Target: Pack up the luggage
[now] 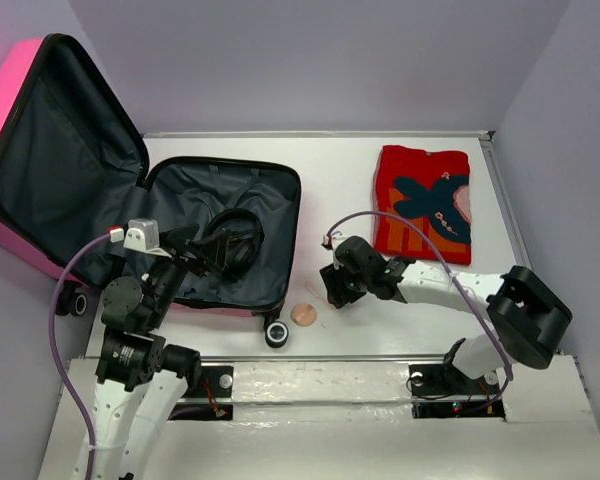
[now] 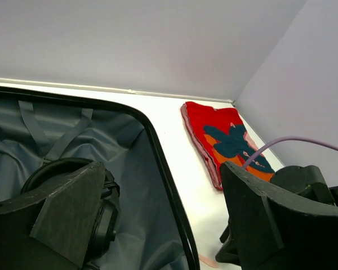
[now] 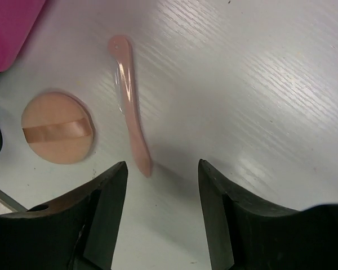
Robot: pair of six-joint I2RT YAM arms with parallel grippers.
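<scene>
The luggage (image 1: 10,100) is a hot-pink suitcase lying open at the left, its lid leaning on the wall and its grey-lined base (image 1: 230,185) flat on the table. Black headphones (image 1: 235,240) lie in the base. My left gripper (image 1: 195,250) hovers over the base, open and empty, with the headphones (image 2: 50,169) by its left finger and the black rim (image 2: 163,169) between its fingers. My right gripper (image 1: 332,288) is open and empty just above the table, right of the suitcase. A thin pink stick (image 3: 129,101) lies just beyond its fingertips (image 3: 162,191).
A round peach powder puff (image 3: 56,128) lies left of the stick, near a black suitcase wheel (image 1: 276,333). A folded red sweater with a dark blue figure (image 1: 423,200) lies at the back right. Grey walls close the table at the back and right.
</scene>
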